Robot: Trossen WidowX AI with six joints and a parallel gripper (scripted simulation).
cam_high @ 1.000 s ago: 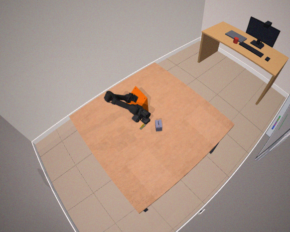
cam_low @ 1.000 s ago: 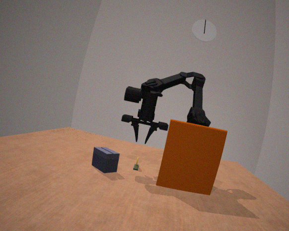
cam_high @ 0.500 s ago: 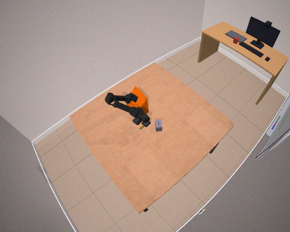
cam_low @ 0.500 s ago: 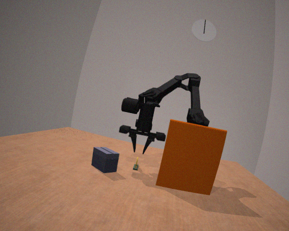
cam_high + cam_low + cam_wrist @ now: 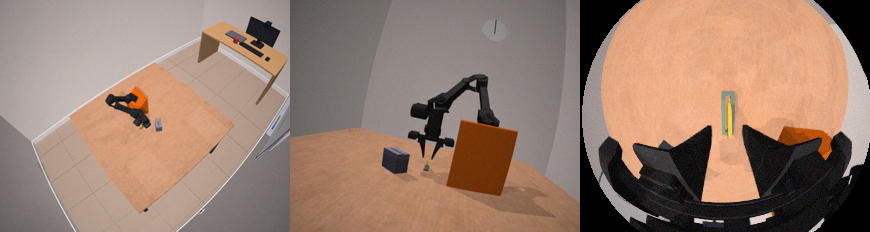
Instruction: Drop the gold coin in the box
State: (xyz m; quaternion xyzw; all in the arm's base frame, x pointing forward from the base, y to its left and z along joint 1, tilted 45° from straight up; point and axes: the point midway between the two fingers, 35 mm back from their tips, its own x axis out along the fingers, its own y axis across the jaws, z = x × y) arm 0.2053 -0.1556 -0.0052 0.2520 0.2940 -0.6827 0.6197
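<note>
The gold coin (image 5: 427, 161) (image 5: 730, 120) stands on edge in the dark-green holder (image 5: 426, 170) (image 5: 724, 94). In the top view both are small and partly hidden beneath the arm. My gripper (image 5: 427, 158) (image 5: 727, 127) is open and empty, pointing down just above the coin, with a fingertip to either side of it. In the wrist view the coin lies between and ahead of the fingertips. The closed grey box (image 5: 158, 125) (image 5: 395, 161) stands beside the holder, its narrow slot in the lid; in the wrist view it is mostly hidden behind the left finger.
The orange block (image 5: 142, 101) (image 5: 482, 158) (image 5: 805, 136) carries the arm's base and stands near the gripper, on the side away from the box. The wooden table (image 5: 159, 159) (image 5: 340, 199) lies under everything. A desk (image 5: 217, 33) with a monitor stands far off.
</note>
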